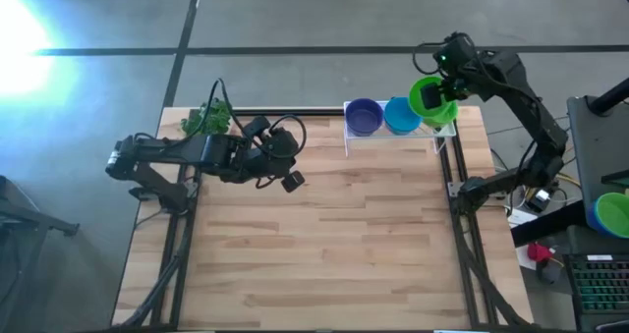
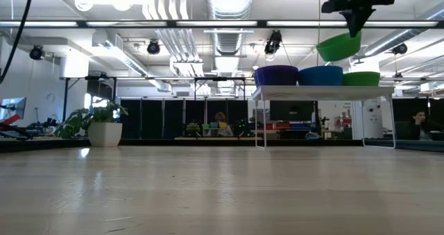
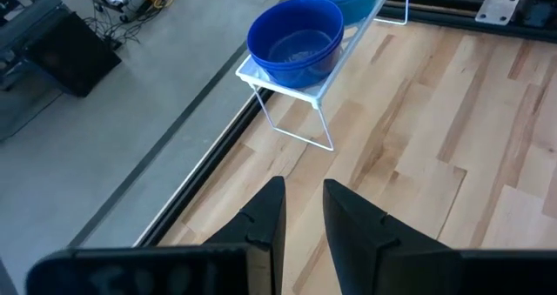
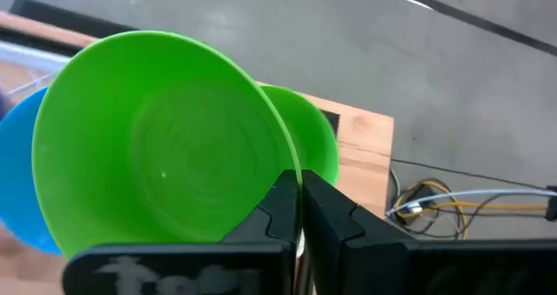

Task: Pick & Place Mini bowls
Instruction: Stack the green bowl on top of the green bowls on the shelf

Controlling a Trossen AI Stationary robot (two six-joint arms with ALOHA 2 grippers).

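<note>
A white wire rack [image 1: 393, 135] at the table's far right carries a purple mini bowl [image 1: 365, 117], a blue one [image 1: 401, 115] and a green one [image 1: 444, 117] in a row. My right gripper [image 1: 448, 80] is shut on a second green mini bowl [image 1: 427, 95], which hangs tilted just above the rack's green bowl [image 2: 361, 78]. My left gripper [image 1: 292, 181] hovers over the table's far left middle. It is open with nothing between its fingers [image 3: 261, 221], and it points toward the rack. My right gripper pinches the green bowl's rim [image 4: 280, 169] between its two fingers, one inside the bowl and one outside. The fingers come from above, slanting down, on the bowl's far right side. The bowl [image 2: 338, 46] hangs tilted below them, clear of the rack and the other bowls.
A leafy potted plant [image 1: 211, 117] stands at the table's far left corner. Bare wooden table top [image 1: 324, 245] stretches from the rack to the near edge. Another blue and green bowl [image 1: 614, 215] sits off the table to the right, beside cables and equipment.
</note>
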